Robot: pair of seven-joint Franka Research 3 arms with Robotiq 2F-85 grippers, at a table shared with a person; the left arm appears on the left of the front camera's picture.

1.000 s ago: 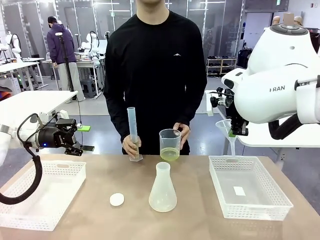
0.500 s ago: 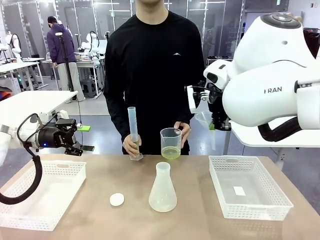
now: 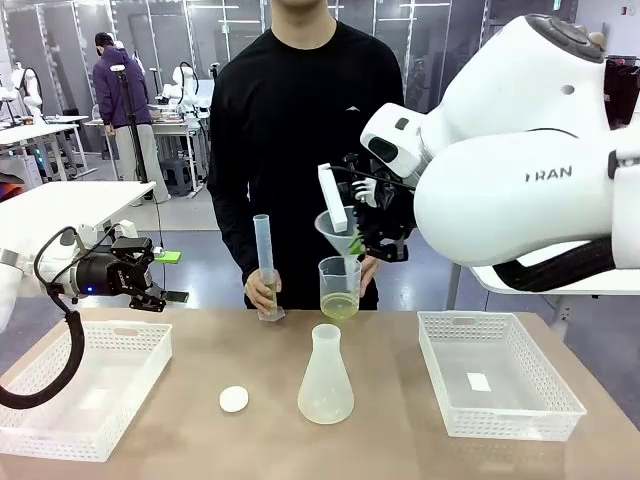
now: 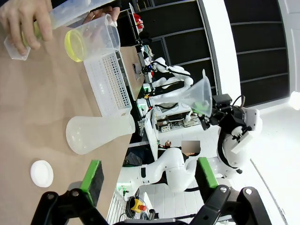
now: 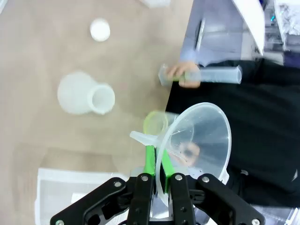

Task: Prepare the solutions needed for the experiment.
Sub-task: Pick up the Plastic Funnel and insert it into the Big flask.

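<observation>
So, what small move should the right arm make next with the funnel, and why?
Probably bring the funnel toward the robot and lower its stem into the flask. The right gripper is shut on the funnel, which hangs roughly over the beaker of yellow-green liquid in the person's hand; the flask's mouth is open, nearer the robot.

The right gripper (image 3: 357, 243) has carried the funnel (image 3: 335, 228) far to the left. It was up by the white basket (image 3: 500, 400) before. Now it hangs above the beaker (image 3: 340, 280) of yellow-green liquid (image 3: 339, 306), tipped more
</observation>
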